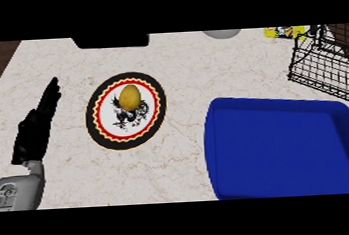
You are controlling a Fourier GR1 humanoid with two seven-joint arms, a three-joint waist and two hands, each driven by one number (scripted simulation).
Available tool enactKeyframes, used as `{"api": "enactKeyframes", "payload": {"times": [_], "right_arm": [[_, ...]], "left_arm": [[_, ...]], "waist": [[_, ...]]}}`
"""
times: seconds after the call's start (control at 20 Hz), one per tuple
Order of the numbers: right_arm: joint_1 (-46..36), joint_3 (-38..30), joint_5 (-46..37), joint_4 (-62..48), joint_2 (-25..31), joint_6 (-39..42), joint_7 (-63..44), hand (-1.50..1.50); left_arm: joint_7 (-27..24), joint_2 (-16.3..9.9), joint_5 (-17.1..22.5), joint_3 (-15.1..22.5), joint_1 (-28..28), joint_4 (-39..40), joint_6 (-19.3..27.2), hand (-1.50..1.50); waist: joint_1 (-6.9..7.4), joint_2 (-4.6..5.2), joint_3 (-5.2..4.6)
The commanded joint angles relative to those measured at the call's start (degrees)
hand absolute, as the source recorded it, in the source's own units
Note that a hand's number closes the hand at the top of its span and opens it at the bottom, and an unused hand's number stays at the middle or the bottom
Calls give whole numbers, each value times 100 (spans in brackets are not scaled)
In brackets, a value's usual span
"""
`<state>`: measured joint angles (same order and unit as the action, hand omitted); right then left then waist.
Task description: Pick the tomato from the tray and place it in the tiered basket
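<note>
A blue tray (283, 149) fills the lower right of the head view, and nothing shows on its floor. The black wire tiered basket (326, 64) stands at the upper right, cut off by the view's edge. No tomato is visible anywhere. My left hand (36, 126) rests at the left side of the counter with its fingers straight and pointing away from me, holding nothing. My right hand does not show in this view.
A round plate (126, 111) with a black rim and red zigzag ring lies left of centre, carrying a yellow egg-shaped item (130, 96). A dark object (111, 40), a grey round thing (221, 33) and a yellow item (284, 32) line the far edge.
</note>
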<state>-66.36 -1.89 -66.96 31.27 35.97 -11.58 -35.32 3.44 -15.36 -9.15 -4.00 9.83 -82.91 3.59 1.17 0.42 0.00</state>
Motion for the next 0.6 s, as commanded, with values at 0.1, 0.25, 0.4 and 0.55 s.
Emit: {"api": "enactKeyframes", "payload": {"times": [0.1,0.25,0.4,0.55], "right_arm": [[-26,-276,102,-678,404,-185,945,150],[72,-375,201,-904,237,-253,1150,150],[308,-696,569,-983,340,-200,1565,150],[121,-851,694,-1198,477,5,1824,150]], "left_arm": [[39,198,-222,195,-123,-236,143,0],[-78,188,-299,103,219,288,191,0],[87,8,-36,-56,-30,-74,-93,0],[-13,148,-166,59,-136,-86,6,0]], "waist": [[30,2,4],[-6,19,2],[-12,-7,4],[16,1,4]]}}
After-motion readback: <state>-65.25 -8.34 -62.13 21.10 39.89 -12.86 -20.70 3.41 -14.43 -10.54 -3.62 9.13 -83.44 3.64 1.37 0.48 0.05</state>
